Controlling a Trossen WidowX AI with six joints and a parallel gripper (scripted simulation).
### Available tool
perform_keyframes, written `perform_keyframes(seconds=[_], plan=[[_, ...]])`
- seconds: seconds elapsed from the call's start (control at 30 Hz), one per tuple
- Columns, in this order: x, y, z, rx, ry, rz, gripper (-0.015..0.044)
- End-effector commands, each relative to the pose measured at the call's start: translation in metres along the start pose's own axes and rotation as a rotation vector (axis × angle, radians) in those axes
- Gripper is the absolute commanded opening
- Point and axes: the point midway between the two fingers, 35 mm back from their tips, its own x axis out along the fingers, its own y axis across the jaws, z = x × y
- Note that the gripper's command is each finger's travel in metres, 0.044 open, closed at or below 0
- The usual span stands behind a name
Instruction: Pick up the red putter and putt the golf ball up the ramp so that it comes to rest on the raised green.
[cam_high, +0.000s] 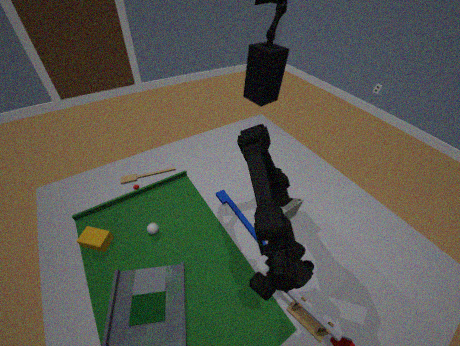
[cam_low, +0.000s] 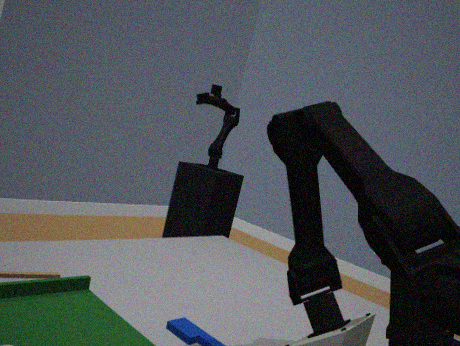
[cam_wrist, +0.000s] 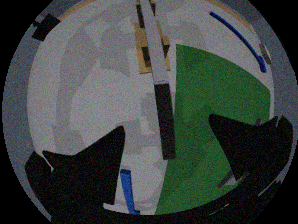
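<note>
The red putter lies in a small wooden cradle. Its red head (cam_high: 342, 342) is at the lower edge of the top view; its grey shaft (cam_wrist: 156, 60) and black handle (cam_wrist: 166, 135) show in the wrist view. My gripper (cam_wrist: 169, 124) is open and empty, above the handle, with one finger on each side of it in the wrist view. The arm hides the handle in the top view. The white golf ball (cam_high: 152, 228) sits on the green mat (cam_high: 210, 260) (cam_wrist: 210, 75), up-image of the grey ramp (cam_high: 175, 300). The raised green can be made out.
The wooden cradle (cam_high: 306, 320) (cam_wrist: 142, 40) holds the shaft. A blue club (cam_high: 242, 217) (cam_low: 187, 330) (cam_wrist: 127, 187) lies beside the mat, near the arm's base. A yellow block (cam_high: 95, 238) is on the mat. A wooden paddle (cam_high: 129, 178) and red ball (cam_high: 136, 187) lie beyond its rail.
</note>
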Motion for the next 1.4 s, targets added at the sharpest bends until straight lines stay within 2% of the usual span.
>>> perform_keyframes(seconds=[0.0,0.77,1.3,1.37], plan=[[0.016,0.002,-0.007,-0.003,0.011,0.007,0.044],[0.039,0.002,-0.013,-0.002,0.011,0.007,0.044],[0.035,0.001,-0.012,0.002,0.007,0.007,0.002],[0.035,0.001,-0.012,0.002,0.007,0.007,0.0007]])
